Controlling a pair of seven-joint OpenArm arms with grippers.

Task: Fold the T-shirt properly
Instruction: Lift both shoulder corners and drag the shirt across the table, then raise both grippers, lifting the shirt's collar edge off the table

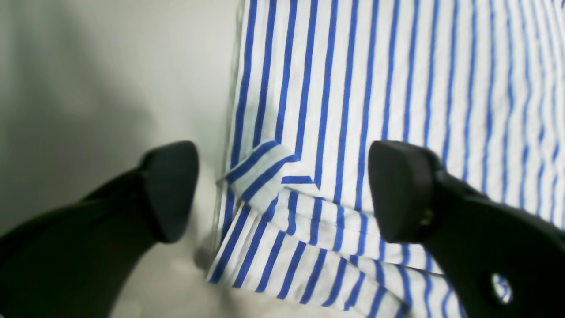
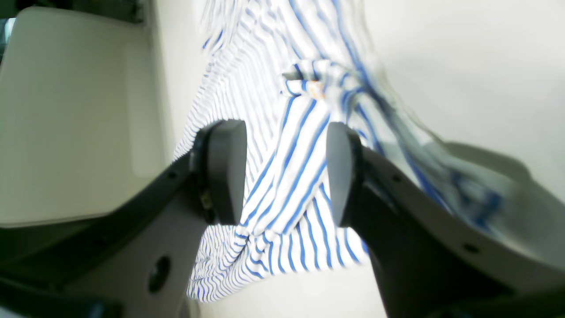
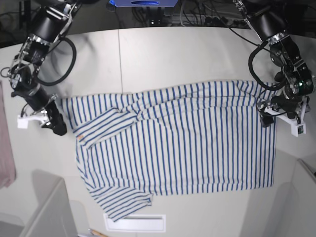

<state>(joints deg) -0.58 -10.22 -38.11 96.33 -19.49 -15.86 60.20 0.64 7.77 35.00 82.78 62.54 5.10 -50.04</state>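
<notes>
- T-shirt [image 3: 182,143] lies spread on table [image 3: 163,54], 1 sleeve already folded in.
- Left gripper [image 1: 282,194]: jaws wide apart over hem corner, prob. lining up a pinch.
- Right gripper [image 2: 286,172]: jaws apart w/ nothing between, not clamped.

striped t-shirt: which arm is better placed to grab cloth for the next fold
Left, probably. The right pincer has nothing between its open pads. The left pincer is open too, but above flat cloth at the hem corner.
</notes>
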